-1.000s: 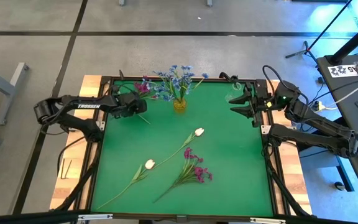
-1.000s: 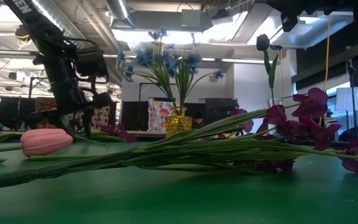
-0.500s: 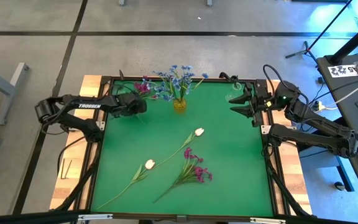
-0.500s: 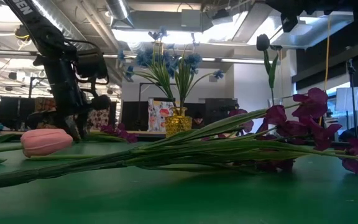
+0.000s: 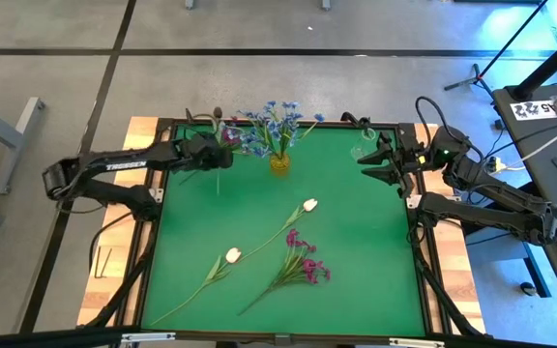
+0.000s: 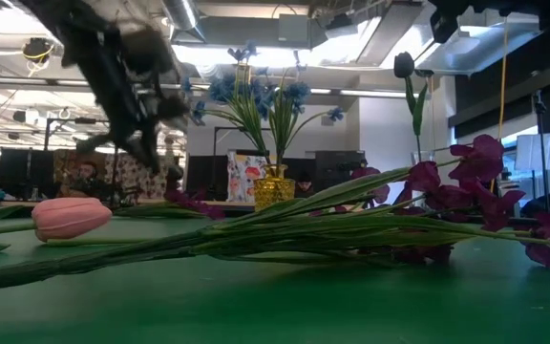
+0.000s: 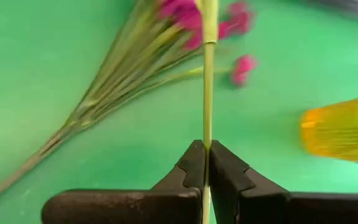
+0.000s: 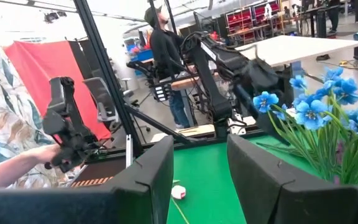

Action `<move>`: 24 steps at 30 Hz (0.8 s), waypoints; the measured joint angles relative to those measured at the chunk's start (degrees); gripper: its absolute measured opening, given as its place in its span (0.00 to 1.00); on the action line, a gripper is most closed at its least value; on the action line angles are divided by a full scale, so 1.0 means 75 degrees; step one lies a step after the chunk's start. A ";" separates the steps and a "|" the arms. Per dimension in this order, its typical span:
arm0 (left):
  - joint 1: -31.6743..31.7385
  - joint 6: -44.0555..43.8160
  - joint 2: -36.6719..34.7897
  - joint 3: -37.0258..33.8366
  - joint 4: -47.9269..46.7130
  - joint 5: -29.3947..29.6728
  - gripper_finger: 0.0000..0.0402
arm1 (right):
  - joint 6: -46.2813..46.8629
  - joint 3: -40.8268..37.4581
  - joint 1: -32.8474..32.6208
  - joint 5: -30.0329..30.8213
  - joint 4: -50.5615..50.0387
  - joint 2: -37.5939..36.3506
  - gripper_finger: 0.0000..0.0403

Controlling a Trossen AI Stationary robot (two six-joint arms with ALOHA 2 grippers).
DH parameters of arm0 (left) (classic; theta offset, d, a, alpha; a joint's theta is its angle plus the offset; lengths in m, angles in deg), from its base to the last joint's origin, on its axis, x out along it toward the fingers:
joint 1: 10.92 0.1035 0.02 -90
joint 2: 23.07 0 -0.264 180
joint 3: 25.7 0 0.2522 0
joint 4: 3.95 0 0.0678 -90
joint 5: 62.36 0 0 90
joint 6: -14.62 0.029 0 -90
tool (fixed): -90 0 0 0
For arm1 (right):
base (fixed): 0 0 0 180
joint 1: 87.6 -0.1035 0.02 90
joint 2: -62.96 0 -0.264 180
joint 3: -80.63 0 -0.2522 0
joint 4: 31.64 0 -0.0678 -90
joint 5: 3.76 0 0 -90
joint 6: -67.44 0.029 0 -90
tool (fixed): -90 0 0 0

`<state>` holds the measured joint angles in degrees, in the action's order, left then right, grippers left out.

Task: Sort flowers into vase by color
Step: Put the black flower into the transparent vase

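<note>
Between left tool (image 7: 205, 163) tips, thin green stem (image 7: 207, 93), magenta blossoms behind

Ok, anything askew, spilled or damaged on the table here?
Nothing spilled or damaged. The yellow vase stands upright with blue flowers. The left gripper is shut on a thin green stem. Two tulips and a magenta bunch lie loose on the mat, unsorted.
</note>
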<state>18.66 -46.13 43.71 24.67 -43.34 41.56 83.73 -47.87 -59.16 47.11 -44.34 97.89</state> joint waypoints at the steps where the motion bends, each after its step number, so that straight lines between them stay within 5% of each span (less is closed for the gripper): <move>1: -0.0076 0.0045 -0.0136 0.0151 -0.0124 0.0116 0.01 | 0.0027 0.0000 0.0003 0.0000 0.0041 0.0004 0.37; 10: -0.0754 0.0186 -0.0918 0.1782 -0.2139 0.1789 0.01 | 0.0054 0.0000 0.0003 -0.0010 0.0118 0.0014 0.37; 17: -0.1156 0.0656 -0.1221 0.2942 -0.2460 0.2525 0.01 | 0.0059 0.0000 0.0002 0.0000 0.0530 0.0021 0.37; 24: -0.2064 0.2348 -0.1226 0.3557 -0.0243 0.2467 0.01 | 0.0214 0.0000 0.0000 0.0006 0.0677 0.0028 0.37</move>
<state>3.19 -28.52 34.51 51.35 -45.16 60.06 85.33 -47.87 -59.16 47.15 -39.27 98.10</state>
